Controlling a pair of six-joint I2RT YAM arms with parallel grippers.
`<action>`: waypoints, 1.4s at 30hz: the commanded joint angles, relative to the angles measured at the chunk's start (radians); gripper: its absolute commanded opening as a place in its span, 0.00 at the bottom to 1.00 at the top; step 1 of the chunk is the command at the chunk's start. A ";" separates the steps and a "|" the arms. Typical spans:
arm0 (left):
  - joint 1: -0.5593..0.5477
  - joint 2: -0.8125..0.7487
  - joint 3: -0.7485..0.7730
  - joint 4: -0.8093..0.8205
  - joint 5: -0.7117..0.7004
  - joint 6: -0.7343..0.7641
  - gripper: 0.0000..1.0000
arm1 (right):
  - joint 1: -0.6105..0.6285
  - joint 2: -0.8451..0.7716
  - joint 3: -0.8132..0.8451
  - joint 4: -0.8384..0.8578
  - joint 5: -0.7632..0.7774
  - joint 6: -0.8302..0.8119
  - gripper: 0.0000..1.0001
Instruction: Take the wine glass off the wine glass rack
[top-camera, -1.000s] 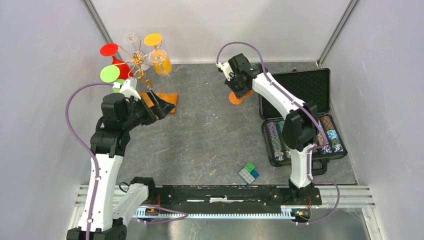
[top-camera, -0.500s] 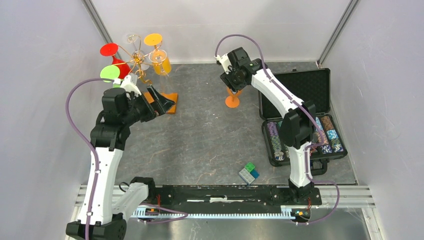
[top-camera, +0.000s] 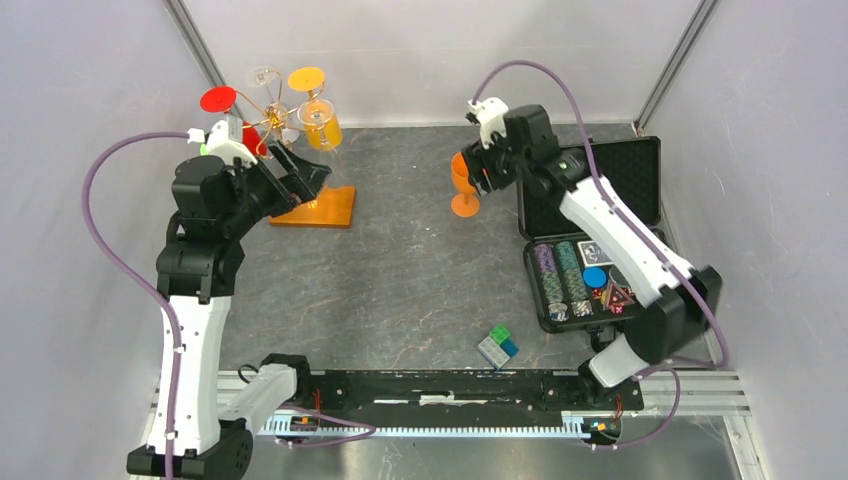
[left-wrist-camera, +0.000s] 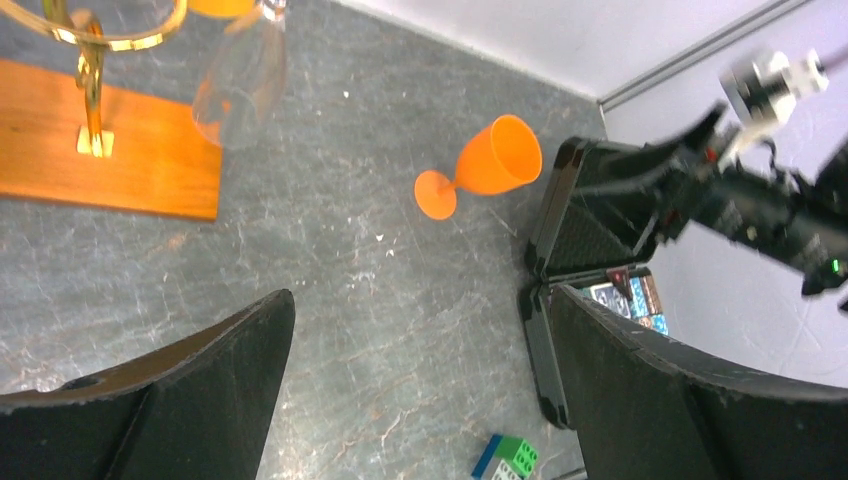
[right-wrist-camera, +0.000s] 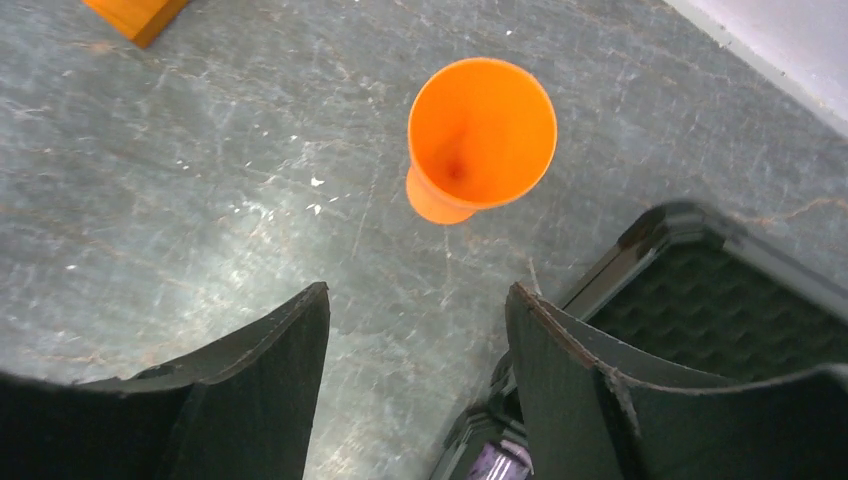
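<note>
The wine glass rack, gold wire arms (top-camera: 276, 120) on an orange base (top-camera: 318, 208), stands at the back left. Red (top-camera: 248, 137), yellow (top-camera: 325, 128) and clear (left-wrist-camera: 240, 85) glasses hang from it. An orange wine glass (top-camera: 462, 186) stands upright on the table, free of both grippers; it also shows in the right wrist view (right-wrist-camera: 481, 135) and the left wrist view (left-wrist-camera: 482, 166). My left gripper (top-camera: 305, 176) is open and empty, raised just in front of the rack (left-wrist-camera: 95, 150). My right gripper (top-camera: 480, 172) is open and empty, just right of the orange glass.
An open black case (top-camera: 600, 215) with poker chips lies at the right, close to the right gripper (right-wrist-camera: 700, 290). A small green and blue brick block (top-camera: 497, 346) lies near the front edge. Grey walls stand close behind the rack.
My right gripper has let go of the orange glass and moved up; the glass now stands alone. My left arm has risen and moved back toward the rack.
</note>
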 joint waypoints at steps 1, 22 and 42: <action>0.001 0.043 0.104 0.066 -0.063 -0.019 1.00 | -0.001 -0.168 -0.195 0.146 -0.029 0.115 0.69; 0.026 0.419 0.403 0.079 -0.242 -0.098 0.75 | -0.001 -0.679 -0.740 0.311 -0.245 0.370 0.48; 0.177 0.598 0.363 0.181 0.001 -0.217 0.51 | -0.001 -0.739 -0.902 0.478 -0.344 0.459 0.47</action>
